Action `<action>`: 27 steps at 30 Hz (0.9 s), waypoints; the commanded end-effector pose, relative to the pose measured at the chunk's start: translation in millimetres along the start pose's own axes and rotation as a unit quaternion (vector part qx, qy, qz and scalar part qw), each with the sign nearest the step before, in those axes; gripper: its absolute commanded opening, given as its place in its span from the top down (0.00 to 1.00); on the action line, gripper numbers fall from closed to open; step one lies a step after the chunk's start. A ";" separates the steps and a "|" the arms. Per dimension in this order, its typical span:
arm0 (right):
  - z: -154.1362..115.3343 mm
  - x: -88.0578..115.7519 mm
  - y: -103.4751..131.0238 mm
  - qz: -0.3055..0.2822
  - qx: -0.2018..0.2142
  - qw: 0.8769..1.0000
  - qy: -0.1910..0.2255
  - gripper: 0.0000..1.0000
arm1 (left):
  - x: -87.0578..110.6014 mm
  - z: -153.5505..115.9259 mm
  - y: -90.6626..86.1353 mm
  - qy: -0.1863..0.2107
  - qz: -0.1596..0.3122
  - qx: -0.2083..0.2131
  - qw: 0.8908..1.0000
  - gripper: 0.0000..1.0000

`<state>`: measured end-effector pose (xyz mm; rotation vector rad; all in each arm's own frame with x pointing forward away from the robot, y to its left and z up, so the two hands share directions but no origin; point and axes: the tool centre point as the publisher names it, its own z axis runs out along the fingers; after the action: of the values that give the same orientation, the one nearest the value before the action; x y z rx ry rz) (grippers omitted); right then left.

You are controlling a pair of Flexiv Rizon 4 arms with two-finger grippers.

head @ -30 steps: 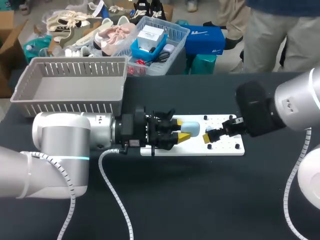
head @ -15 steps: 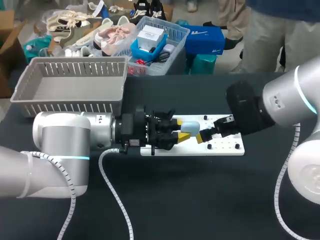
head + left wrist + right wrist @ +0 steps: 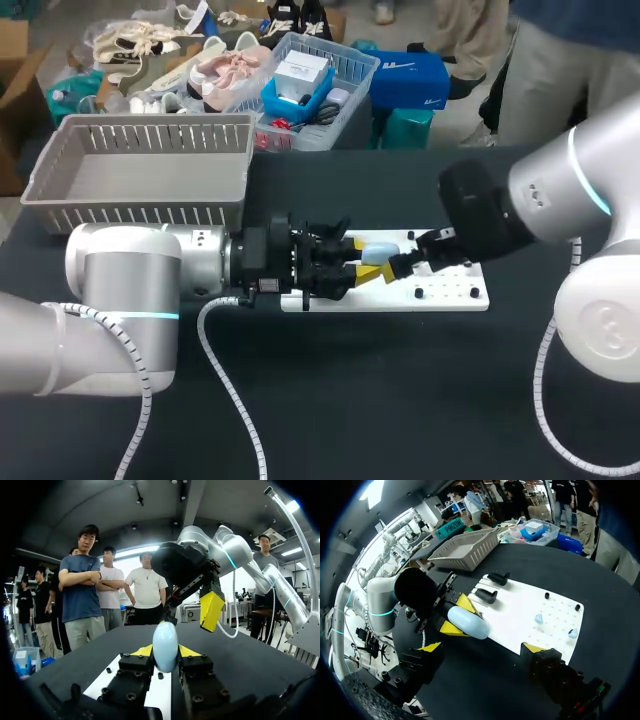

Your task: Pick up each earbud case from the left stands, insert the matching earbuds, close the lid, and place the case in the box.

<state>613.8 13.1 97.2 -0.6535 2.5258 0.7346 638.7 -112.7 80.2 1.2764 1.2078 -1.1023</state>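
Observation:
A light blue earbud case (image 3: 165, 645) stands upright between the yellow fingers of my left gripper (image 3: 366, 262), which is shut on it just above the white board (image 3: 440, 300). My right gripper (image 3: 482, 649) is open wide and hangs close to the case (image 3: 468, 623), with one yellow fingertip (image 3: 211, 611) just past it in the left wrist view. Two small light blue earbuds (image 3: 538, 618) (image 3: 572, 632) lie on the board near its black pegs. Two black stands (image 3: 491, 587) sit at the board's other end. I cannot tell whether the case lid is open.
A grey slatted basket (image 3: 150, 122) stands at the table's back left, behind my left arm. The white board (image 3: 520, 605) lies mid-table on the dark tabletop, with several small black pegs (image 3: 445, 292) at its right end.
My right arm has swung left across the board, bringing its open gripper up to the case. The left arm and the case have stayed still.

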 end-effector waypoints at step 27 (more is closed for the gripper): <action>11.6 -9.1 -15.8 0.015 0.012 1.000 0.005 0.00 | 0.9 0.9 1.2 0.000 0.000 0.001 1.000 1.00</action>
<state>632.4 9.9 87.9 -0.6174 2.5540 0.7183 638.8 -112.7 80.2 1.2765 1.2078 -1.1024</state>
